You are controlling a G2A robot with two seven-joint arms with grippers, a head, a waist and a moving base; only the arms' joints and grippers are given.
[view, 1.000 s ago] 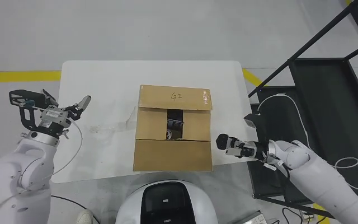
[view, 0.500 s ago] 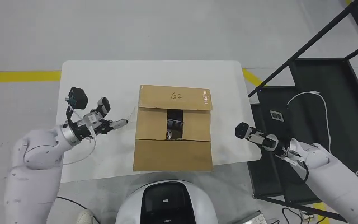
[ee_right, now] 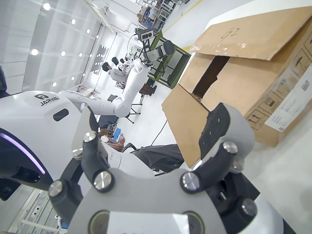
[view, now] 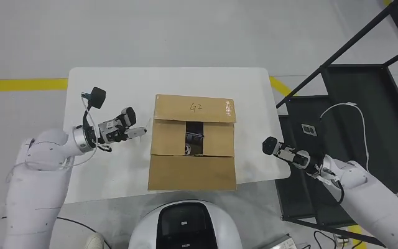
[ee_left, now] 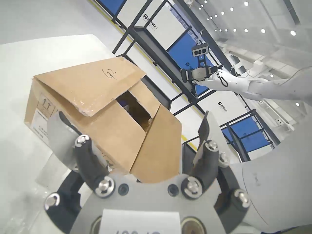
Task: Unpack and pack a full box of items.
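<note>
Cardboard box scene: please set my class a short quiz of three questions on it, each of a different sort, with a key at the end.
1. True or false: the cardboard box has its top fully shut.
2. Choose one. The left gripper is: A) open and empty; B) shut on the box's edge; C) shut on a cable.
3. Fill the gap: the box stands on a white ____.
Key: 1 false, as a dark gap shows in the middle of its top; 2 A; 3 table.
</note>
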